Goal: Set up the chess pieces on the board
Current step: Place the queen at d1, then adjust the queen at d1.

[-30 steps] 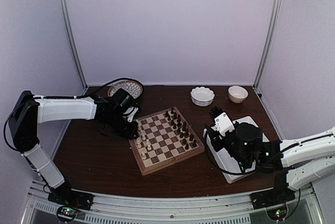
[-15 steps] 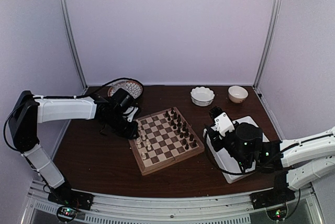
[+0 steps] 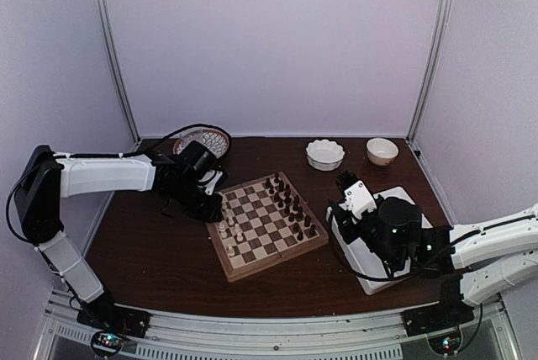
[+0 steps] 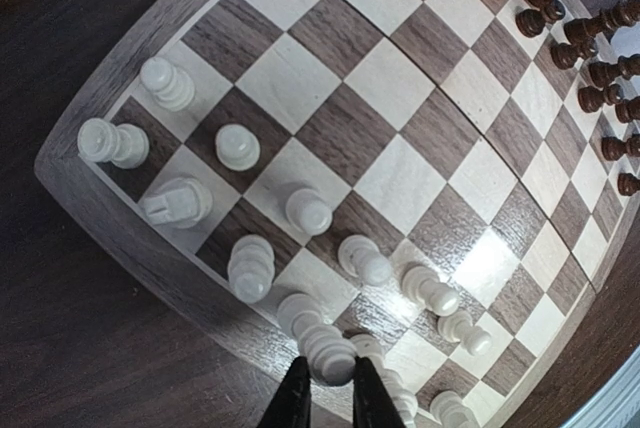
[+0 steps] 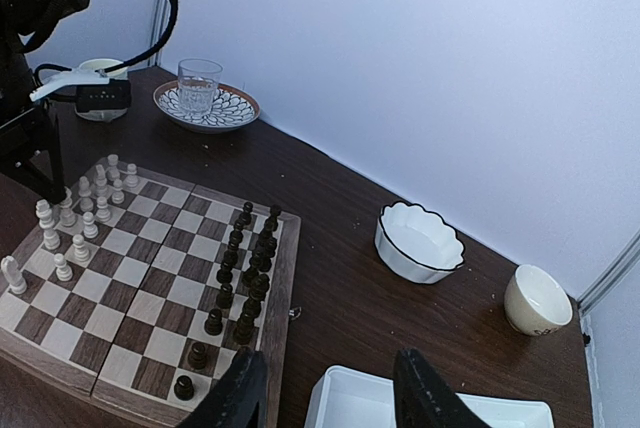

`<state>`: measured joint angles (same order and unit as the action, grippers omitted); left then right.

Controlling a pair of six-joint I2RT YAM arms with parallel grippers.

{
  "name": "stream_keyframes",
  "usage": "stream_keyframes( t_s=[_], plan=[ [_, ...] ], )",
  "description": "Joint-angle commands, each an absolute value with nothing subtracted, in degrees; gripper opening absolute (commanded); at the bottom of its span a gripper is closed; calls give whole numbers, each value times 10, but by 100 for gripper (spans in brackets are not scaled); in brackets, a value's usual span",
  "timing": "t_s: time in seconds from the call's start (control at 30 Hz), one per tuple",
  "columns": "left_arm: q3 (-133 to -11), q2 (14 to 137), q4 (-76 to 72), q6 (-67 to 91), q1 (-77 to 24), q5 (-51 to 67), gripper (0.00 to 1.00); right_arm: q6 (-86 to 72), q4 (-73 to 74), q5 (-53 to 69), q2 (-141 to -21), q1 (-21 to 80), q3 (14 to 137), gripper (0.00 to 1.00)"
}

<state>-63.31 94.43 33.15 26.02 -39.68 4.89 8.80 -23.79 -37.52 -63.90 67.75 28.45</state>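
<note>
The left pincer (image 4: pixel 330 370) is closing around a cream-white chess piece (image 4: pixel 331 348) at bottom centre; it should then be setting it upright, mid-square, then releasing gently.

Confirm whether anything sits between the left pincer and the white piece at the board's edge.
Nothing visible. The left pincer has its fingertips flanking the white piece at the board rim. Other white pieces crowd close beside it, none between.

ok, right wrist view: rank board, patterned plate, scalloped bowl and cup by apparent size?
1. board
2-3. patterned plate and scalloped bowl: look about alike, and the plate sits farther away, so no ranking.
4. cup
</note>
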Motion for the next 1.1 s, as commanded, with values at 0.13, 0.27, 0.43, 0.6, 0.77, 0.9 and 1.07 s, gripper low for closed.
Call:
stream_keyframes(
  t_s=[0.13,0.27,0.43,0.6,0.77,0.9,1.07],
  plan=[
    [-644,943,331,252,-392,38,19,83,-234,-373,-630,675,280,46],
    [-644,935,335,250,-392,34,23,83,-230,-371,-631,676,283,46],
    [-640,912,337,249,-392,21,24,83,-228,-371,-639,676,287,46],
    [-637,888,338,249,-392,19,27,82,-226,-374,-643,675,288,46],
    [-636,863,343,253,-392,24,29,80,-222,-376,-635,675,287,46],
    [-634,844,351,259,-392,33,29,79,-218,-378,-629,675,287,46],
    [-629,829,356,264,-392,33,29,78,-215,-378,-623,675,285,46]
  ],
)
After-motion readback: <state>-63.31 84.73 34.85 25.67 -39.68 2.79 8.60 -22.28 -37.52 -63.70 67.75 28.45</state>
